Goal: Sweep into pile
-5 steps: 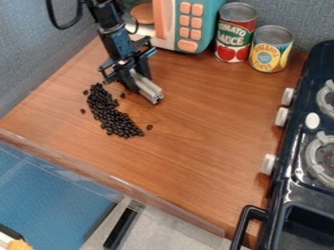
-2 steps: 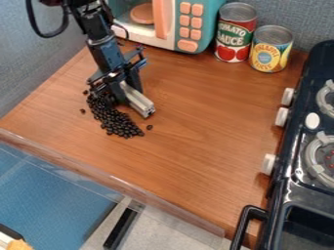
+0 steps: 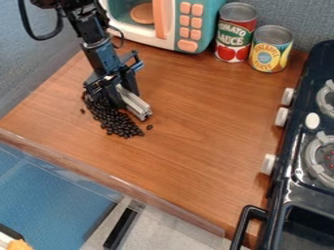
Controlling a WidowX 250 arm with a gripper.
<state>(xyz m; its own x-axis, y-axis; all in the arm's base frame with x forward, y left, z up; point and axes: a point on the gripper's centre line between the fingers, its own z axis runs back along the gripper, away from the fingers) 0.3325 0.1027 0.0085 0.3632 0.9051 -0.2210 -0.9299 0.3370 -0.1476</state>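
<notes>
From here I see the end effector (image 3: 126,96) clamped on a silvery bar (image 3: 136,105) beside the dark beans (image 3: 118,124). A hasty push could send some rolling loose.

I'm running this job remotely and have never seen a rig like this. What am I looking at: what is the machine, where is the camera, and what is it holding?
The machine is a black robot arm, coming in from the upper left. A fixed camera looks down at a slant on the wooden counter. At the arm's end, the two-finger tool grips a pale bar, presumably for sweeping. It is beside a patch of small dark beans, with a few strays around it. Behind are a toy microwave, a red can and a yellow can; a toy stove is on the picture's right.
</notes>
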